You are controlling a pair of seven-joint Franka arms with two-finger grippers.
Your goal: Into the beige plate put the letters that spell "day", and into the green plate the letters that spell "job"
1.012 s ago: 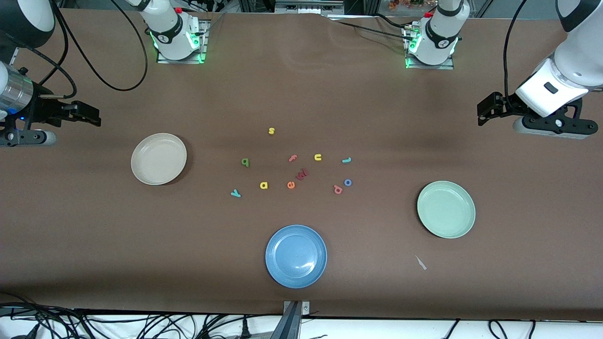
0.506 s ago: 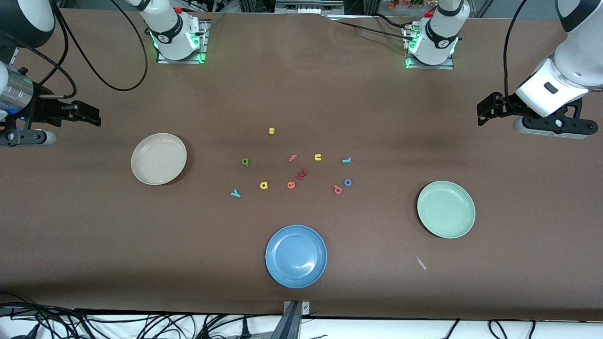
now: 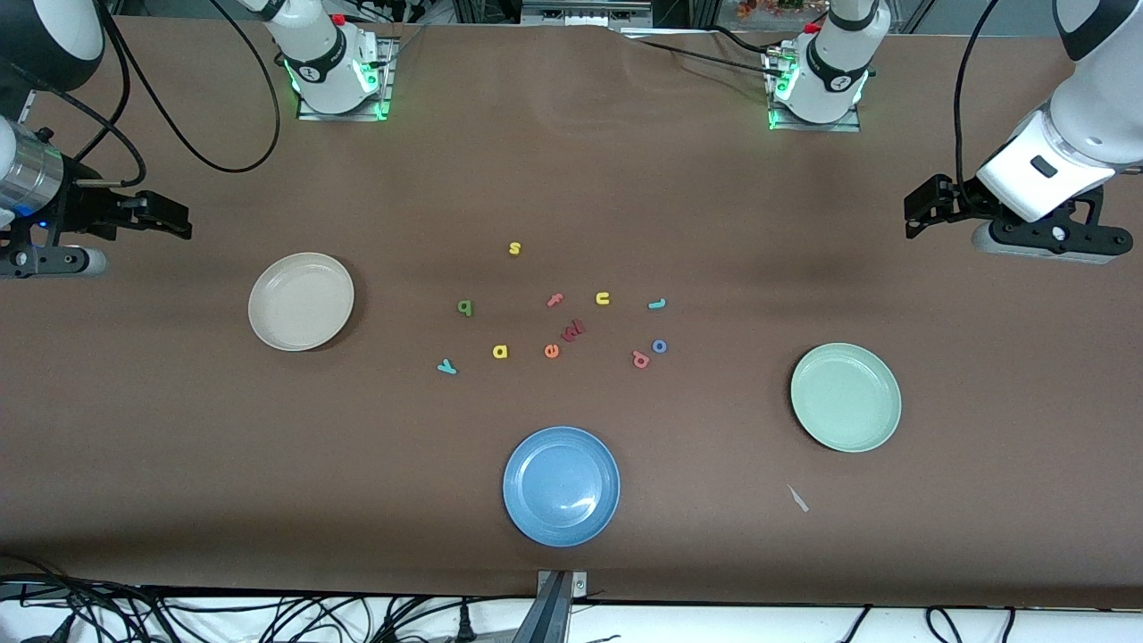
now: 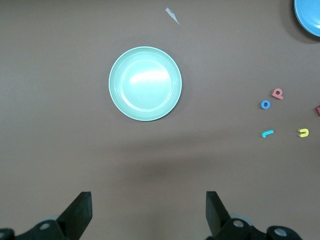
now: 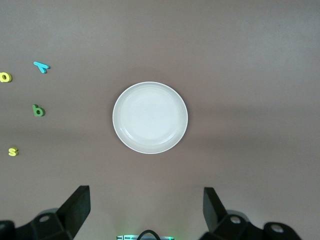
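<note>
Your brown table [image 3: 179, 446] carries three plates: the blue plate [image 3: 561, 485] nearest the front camera, the green plate [image 3: 845, 397] toward the left arm's end, the beige plate [image 3: 301, 301] toward the right arm's end, all bare inside. Your left gripper [image 4: 147, 215] hangs over bare table by the green plate, fingers spread wide, holding nothing; your right gripper [image 5: 145, 212] waits likewise by the beige plate. Between the plates you have the green b [image 3: 464, 307], yellow a [image 3: 500, 352] and teal y [image 3: 446, 366]; the teal j [image 3: 657, 304], blue o [image 3: 660, 346] near the salmon d [image 3: 640, 359]. Scattered among them: a yellow s [image 3: 514, 248], yellow u [image 3: 603, 298], pink f [image 3: 554, 300], dark red w [image 3: 572, 330], orange e [image 3: 552, 351]. A paper scrap [image 3: 797, 498] lies near the green plate.
</note>
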